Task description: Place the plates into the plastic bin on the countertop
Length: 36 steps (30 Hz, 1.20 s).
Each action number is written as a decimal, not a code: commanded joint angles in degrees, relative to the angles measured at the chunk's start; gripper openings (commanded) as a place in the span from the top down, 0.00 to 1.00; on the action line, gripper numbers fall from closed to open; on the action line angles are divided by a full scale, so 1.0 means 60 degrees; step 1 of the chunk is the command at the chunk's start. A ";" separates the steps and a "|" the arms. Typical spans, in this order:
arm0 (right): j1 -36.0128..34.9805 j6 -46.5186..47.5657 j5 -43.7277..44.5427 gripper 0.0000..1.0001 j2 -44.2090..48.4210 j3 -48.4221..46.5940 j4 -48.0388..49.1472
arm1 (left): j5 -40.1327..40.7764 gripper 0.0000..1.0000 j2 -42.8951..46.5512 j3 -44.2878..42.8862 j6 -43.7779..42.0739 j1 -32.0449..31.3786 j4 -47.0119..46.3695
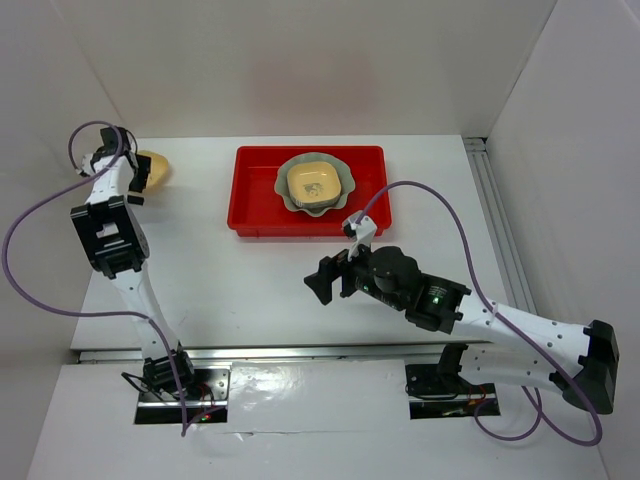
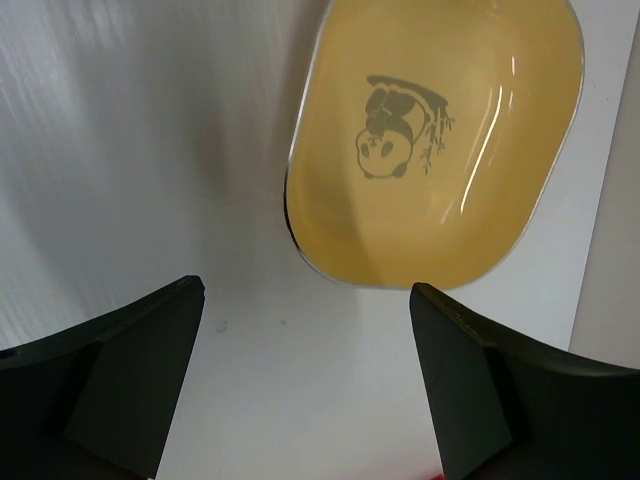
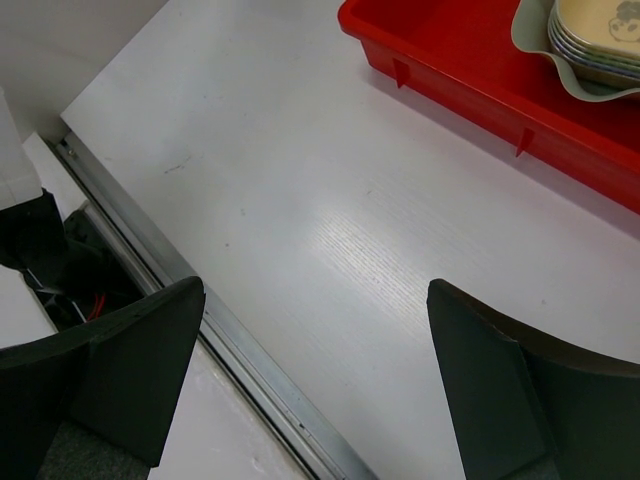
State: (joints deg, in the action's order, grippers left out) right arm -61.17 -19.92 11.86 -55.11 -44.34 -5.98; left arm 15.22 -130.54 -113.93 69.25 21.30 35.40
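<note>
Nearest you, a metal rail runs along the front edge of the tabletop, on the near side of the red bin. Your right tool hangs over bare tabletop just in front of the bin, toward its near right corner. Its jaws are spread wide and there is nothing between them. In its wrist view, you look past the two dark fingers to white surface, with the bin's near wall above them.

The bin sits on the tabletop toward the back, roughly in the middle. Inside it, at about its centre, lies the scalloped green dish. A stack of small dishes is nested in it, the top one pale yellowish with a faint print. From the right wrist view you can see several rims layered, but you cannot count them with certainty.

Well to the left of the bin, level with its far half, your left tool hovers above a lone yellow dish. This tool is also fully open and grips nothing. Its fingertips frame empty surface just short of the dish, clear of its rim. The dish rests flat on the tabletop near the left wall, outside the bin, with a panda drawing on its floor.
</note>
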 commanded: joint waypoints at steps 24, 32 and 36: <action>-0.0147 -0.0078 0.0704 0.01 -0.0219 -0.0242 0.0132 | 0.0202 0.68 -0.1402 -0.0392 0.0162 0.0317 -0.0568; -0.0147 -0.0078 0.1129 0.01 0.0059 -0.0447 -0.0161 | -0.0778 1.00 -0.1272 0.0136 0.0074 0.0216 -0.0362; -0.0147 -0.0078 0.1129 0.01 0.0147 -0.0739 -0.0249 | -0.0970 1.00 -0.0584 0.0546 -0.0481 -0.0311 -0.0478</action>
State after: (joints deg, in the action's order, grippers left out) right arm -61.54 -20.34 17.15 -55.83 -45.21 -7.35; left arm 11.22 -136.46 -113.01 70.19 22.24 28.36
